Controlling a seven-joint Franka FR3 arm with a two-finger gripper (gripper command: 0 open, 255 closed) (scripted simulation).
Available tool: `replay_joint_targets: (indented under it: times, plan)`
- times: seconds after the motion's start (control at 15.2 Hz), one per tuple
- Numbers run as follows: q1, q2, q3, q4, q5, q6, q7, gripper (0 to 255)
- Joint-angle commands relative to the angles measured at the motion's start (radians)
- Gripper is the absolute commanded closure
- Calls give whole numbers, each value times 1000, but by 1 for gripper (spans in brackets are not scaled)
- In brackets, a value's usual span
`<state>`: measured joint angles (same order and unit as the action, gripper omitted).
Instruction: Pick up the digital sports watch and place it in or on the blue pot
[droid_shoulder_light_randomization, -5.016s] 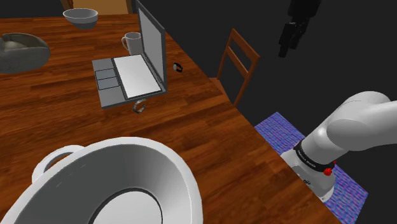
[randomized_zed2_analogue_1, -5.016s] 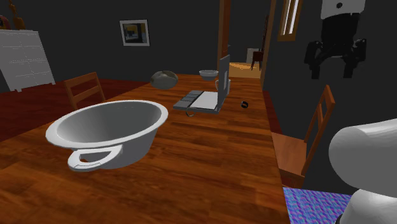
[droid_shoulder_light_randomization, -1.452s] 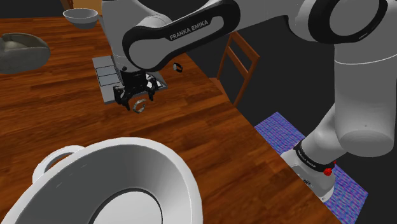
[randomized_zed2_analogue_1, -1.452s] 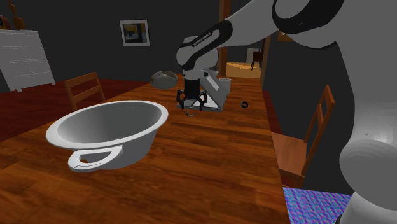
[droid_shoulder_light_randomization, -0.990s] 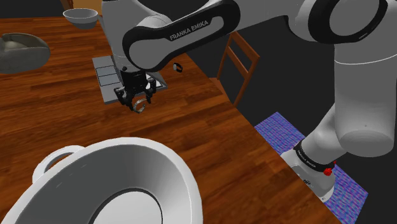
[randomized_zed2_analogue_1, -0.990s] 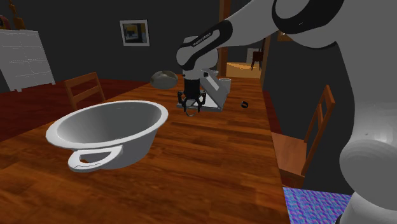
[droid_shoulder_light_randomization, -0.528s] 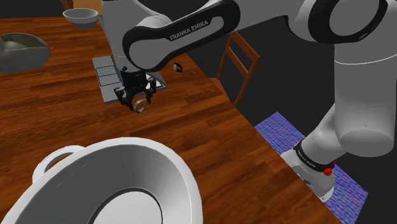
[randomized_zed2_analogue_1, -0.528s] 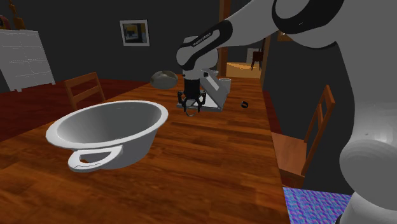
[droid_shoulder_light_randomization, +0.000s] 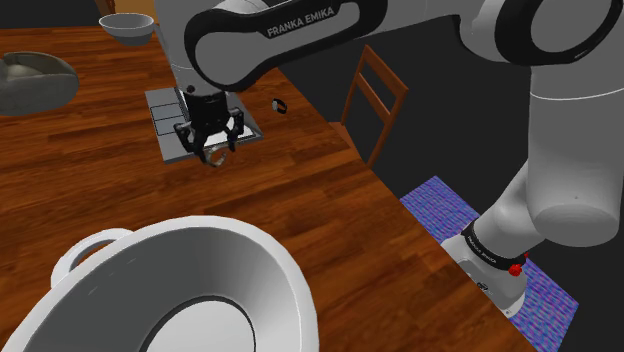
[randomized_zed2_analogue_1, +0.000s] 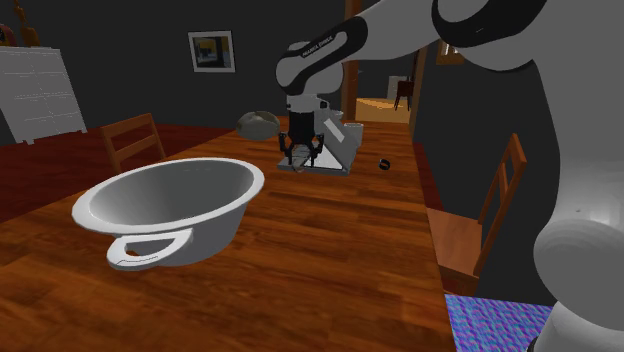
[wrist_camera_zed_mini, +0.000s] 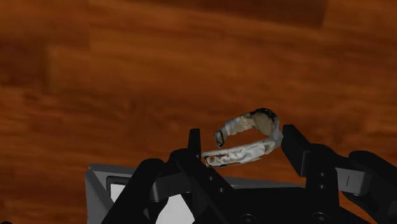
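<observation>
The watch (wrist_camera_zed_mini: 247, 137) is a whitish-grey strap with a dark round face. It hangs clear of the wooden table, clasped between my black fingers. My gripper (wrist_camera_zed_mini: 245, 151) is shut on it. In the shoulder view the gripper (droid_shoulder_light_randomization: 213, 148) hovers over the front edge of the laptop with the watch (droid_shoulder_light_randomization: 216, 158) at its tips. The pot (droid_shoulder_light_randomization: 292, 272) is drawn as a big white basin with loop handles. It stands at the near end of the table, well away from the gripper. The second exterior view shows the pot (randomized_zed2_analogue_1: 212, 224) at its left and the gripper (randomized_zed2_analogue_1: 303, 153) beyond it.
A grey open laptop (droid_shoulder_light_randomization: 163, 118) lies under the arm. A small black object (droid_shoulder_light_randomization: 280, 105) sits near the table's edge. At the far end are a grey bowl (droid_shoulder_light_randomization: 127, 27) and a dark grey lump (droid_shoulder_light_randomization: 35, 80). Wooden chairs (droid_shoulder_light_randomization: 375, 95) (randomized_zed2_analogue_1: 130, 140) flank the table.
The gripper has risen from the table with the watch in it and shifted a little toward the laptop. The pot has not moved.
</observation>
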<state>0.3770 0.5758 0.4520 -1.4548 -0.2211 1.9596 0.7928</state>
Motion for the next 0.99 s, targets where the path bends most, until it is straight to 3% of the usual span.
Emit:
replay_joint_targets:
  times: [0.0, 0.92]
  plan:
    - [-1, -11, 3, 11, 5, -22, -2, 255]
    - [10, -42, 15, 154, 23, -192, -14, 255]
